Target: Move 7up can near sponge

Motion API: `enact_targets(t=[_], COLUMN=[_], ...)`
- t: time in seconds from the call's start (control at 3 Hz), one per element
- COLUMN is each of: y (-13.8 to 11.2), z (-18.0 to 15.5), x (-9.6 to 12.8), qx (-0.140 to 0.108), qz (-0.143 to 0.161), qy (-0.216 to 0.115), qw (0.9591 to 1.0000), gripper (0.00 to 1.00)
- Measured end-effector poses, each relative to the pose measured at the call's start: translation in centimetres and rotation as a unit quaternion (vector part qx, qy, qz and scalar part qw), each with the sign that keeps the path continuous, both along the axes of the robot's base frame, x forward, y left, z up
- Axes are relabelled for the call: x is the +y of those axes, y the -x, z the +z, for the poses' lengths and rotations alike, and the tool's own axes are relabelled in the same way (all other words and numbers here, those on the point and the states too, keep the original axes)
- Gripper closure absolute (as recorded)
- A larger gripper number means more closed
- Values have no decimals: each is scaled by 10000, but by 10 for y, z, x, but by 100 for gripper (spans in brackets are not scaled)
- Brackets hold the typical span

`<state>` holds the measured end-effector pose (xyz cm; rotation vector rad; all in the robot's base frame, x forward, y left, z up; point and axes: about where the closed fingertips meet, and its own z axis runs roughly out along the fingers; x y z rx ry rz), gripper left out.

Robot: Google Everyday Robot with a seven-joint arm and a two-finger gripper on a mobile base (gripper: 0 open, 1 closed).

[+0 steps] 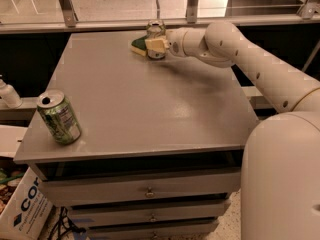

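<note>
The 7up can (pixel 156 30), pale with a silver top, stands upright at the far edge of the grey table (pixel 150 99). My gripper (pixel 155 46) is opening at its lower body, reaching in from the right with the cream arm behind it. The sponge (pixel 138 45), dark green top over pale yellow foam, lies on the table just left of the can and the fingers, touching or almost touching them. The can's lower half is hidden by the fingers.
A darker all-green patterned can (pixel 59 117) stands at the table's front left corner. A white bottle (pixel 8 94) sits left of the table and a cardboard box (pixel 22 211) below it. Drawers (pixel 149 191) lie under the tabletop. A metal rail (pixel 125 21) runs along the back.
</note>
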<state>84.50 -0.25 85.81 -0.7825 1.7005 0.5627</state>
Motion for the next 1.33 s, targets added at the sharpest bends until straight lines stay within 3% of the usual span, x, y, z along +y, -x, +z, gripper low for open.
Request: enact_targets(t=[0.67,1.0,1.33], y=[0,13,24], z=[2,8,12], x=[0,-9,-19], qx=[0,18,45], qz=[1,94,170], qy=[0,50,16], qw=[10000,9999,9998], gripper=[14,0,0])
